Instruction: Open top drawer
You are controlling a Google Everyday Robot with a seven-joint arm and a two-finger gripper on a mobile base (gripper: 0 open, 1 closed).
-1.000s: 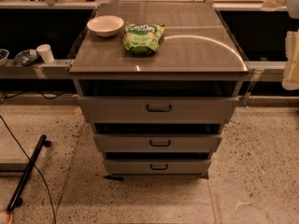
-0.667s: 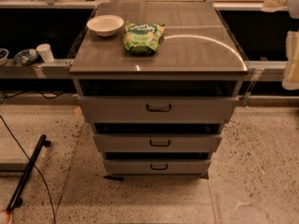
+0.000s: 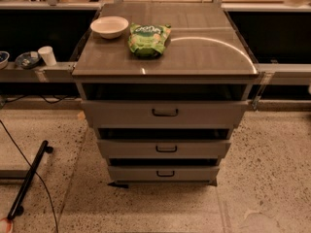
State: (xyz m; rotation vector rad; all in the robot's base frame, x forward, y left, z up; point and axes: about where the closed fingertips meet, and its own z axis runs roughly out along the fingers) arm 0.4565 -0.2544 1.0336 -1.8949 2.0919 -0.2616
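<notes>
The top drawer (image 3: 121, 114) is the widest grey front of the cabinet, just under the tabletop, with a small black bar handle (image 3: 165, 112) at its centre. A dark gap shows above it. It looks pushed in, close under the top's front edge. Two narrower grey drawer fronts sit below it, the middle one (image 3: 126, 148) and the lowest one (image 3: 131, 173), each with a black handle. Only a blurred bit of the gripper is in view, at the top right corner of the camera view.
On the cabinet top (image 3: 204, 57) lie a white bowl (image 3: 109, 27) and a green snack bag (image 3: 148, 39). A rail at the left holds a white cup (image 3: 47, 55) and small dishes. A black bar (image 3: 30, 178) and a cable lie on the speckled floor at the left.
A tan shape at the right edge of the earlier frames now shows only at the top right corner. The cabinet, its drawers and the things on top have not moved.
</notes>
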